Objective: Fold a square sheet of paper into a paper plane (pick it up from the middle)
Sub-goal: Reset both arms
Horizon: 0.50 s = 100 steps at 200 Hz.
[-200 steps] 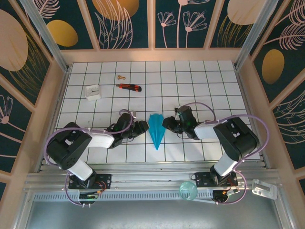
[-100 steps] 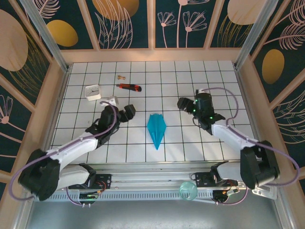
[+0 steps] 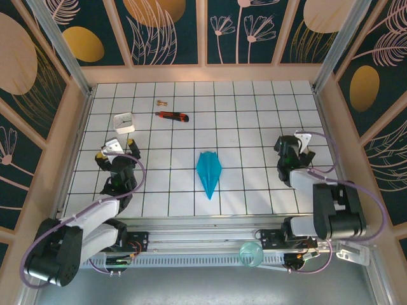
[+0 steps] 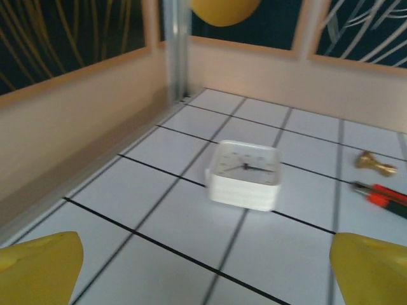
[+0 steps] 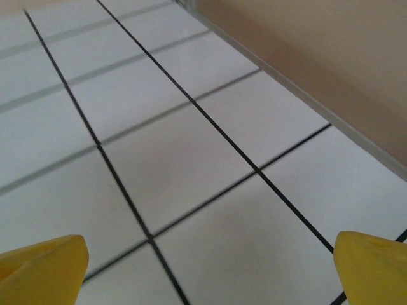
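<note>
While both arms sit at opposite sides, table [image 3: 254, 127]: white, ruled into square tiles by thin black lines, with a metal rail [image 3: 203, 238] along the near edge where the arm bases are bolted.
Room: a boxed enclosure; pale wooden skirting below dark walls [image 3: 241, 32] printed with gold ovals and pale leaf outlines, and metal posts [image 3: 60, 44] in the far corners.
Paper plane [image 3: 208, 173]: a slim teal dart lying flat near the middle of the table, its sharp point toward the near edge, well apart from both arms.
Far left of table: a white block [image 3: 123, 122] with a clock face on it; a red-and-black utility knife [image 3: 172, 115] lies to its right, and a small brass piece [image 3: 160, 101] just beyond the knife.
Left tool [image 3: 117, 152]: near the left wall, facing the white block [image 4: 245, 175]. Its yellow fingertips [image 4: 38, 267] sit at the two lower corners of its wrist view, spread wide, with bare tile between them and nothing gripped or touched.
Right tool [image 3: 294, 145]: near the right wall, looking along the tiles toward the skirting. Its yellow fingertips [image 5: 38, 270] are likewise spread wide and hold nothing.
Sharpness: both wrist views are slightly blurred.
</note>
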Each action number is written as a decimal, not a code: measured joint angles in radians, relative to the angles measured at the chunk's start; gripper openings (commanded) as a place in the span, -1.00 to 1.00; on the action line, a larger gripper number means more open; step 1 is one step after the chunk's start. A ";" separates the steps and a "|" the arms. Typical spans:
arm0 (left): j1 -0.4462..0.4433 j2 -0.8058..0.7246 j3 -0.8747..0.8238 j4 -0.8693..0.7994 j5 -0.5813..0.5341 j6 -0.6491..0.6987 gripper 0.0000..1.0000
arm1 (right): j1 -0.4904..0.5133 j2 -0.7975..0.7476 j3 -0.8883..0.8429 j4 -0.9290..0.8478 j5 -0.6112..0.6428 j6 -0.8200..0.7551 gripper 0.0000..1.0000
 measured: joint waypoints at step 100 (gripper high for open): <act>0.228 0.386 0.068 0.351 0.329 0.102 0.98 | -0.065 0.143 -0.118 0.574 -0.232 -0.165 0.94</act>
